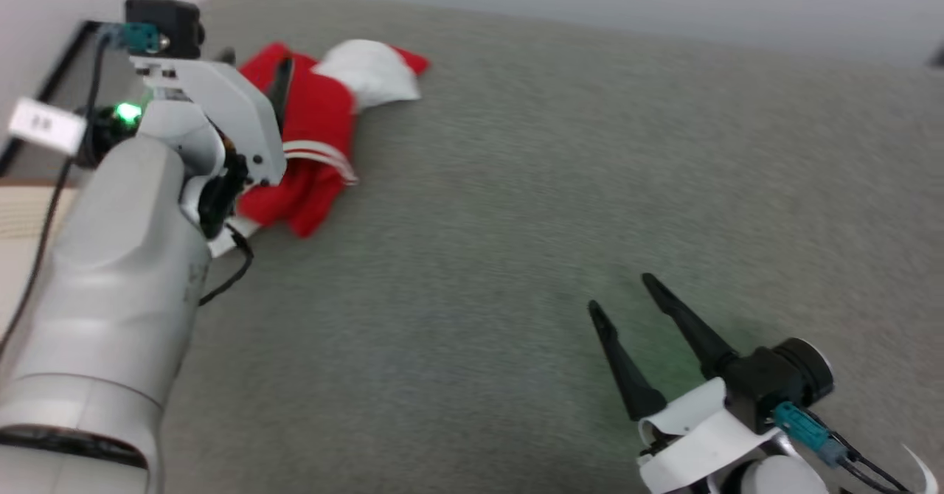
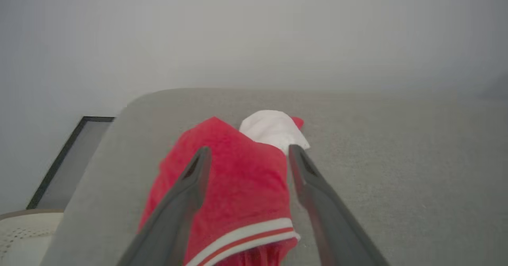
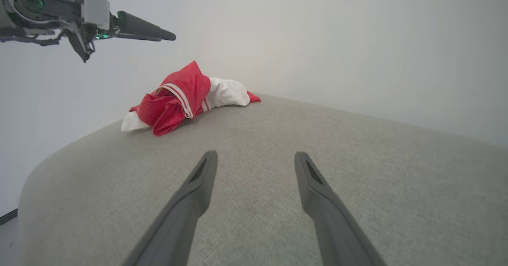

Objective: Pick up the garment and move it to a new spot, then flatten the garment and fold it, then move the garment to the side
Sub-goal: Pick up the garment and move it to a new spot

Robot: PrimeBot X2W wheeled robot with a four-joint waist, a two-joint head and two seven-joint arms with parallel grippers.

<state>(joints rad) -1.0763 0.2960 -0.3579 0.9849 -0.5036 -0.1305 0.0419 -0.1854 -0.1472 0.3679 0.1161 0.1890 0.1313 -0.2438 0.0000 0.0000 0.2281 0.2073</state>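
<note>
The garment (image 1: 317,118), red with a white sleeve and white-striped trim, lies crumpled in a heap at the far left of the grey padded surface (image 1: 531,184). My left gripper (image 1: 254,70) hangs open above it. In the left wrist view the garment (image 2: 242,182) shows between and below the spread fingers of that gripper (image 2: 249,150). From the right wrist view, the left gripper's fingers (image 3: 143,27) are well clear above the heap (image 3: 184,95). My right gripper (image 1: 622,295) rests open at the near right with nothing in it, low over bare fabric (image 3: 256,155).
A dark-framed panel (image 2: 59,170) stands beyond the surface's left edge, with a pale woven object (image 2: 20,234) below it. A white wall (image 3: 317,39) runs close behind the surface. The rounded left corner (image 3: 43,166) drops off near the garment.
</note>
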